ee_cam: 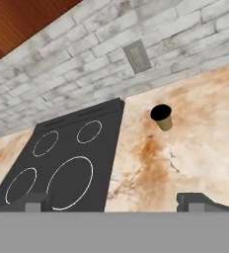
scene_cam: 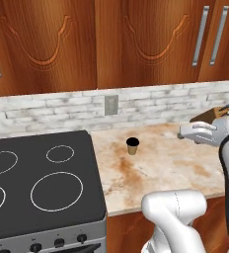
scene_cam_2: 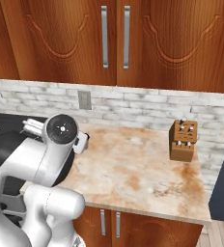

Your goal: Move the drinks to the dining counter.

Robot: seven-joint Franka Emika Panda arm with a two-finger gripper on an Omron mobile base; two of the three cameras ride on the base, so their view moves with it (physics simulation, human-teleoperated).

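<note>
Tan paper cup with a dark rim and dark inside point(scene_cam: 132, 146) stands upright on the beige marble-look table with rust-orange veins point(scene_cam: 161, 173), near the white-brick backsplash point(scene_cam: 62, 106) and just right of the black glass stove top point(scene_cam: 37, 183). Whether the cup holds any liquid cannot be told; its inside reads only as dark. In the hand view the cup point(ee_cam: 161, 116) sits at about 3 o'clock from the picture's centre, well apart from the tool point(ee_cam: 116, 201), whose two dark tips stand spread wide with nothing between them. A grey wall outlet point(scene_cam: 111, 105) lies at 11 o'clock from the cup in the left base view. In the right base view a brown wooden knife block point(scene_cam_2: 183, 140) stands at the table's far right, against the backsplash. Wooden cabinet doors with metal handles point(scene_cam_2: 114, 38) hang above.
</note>
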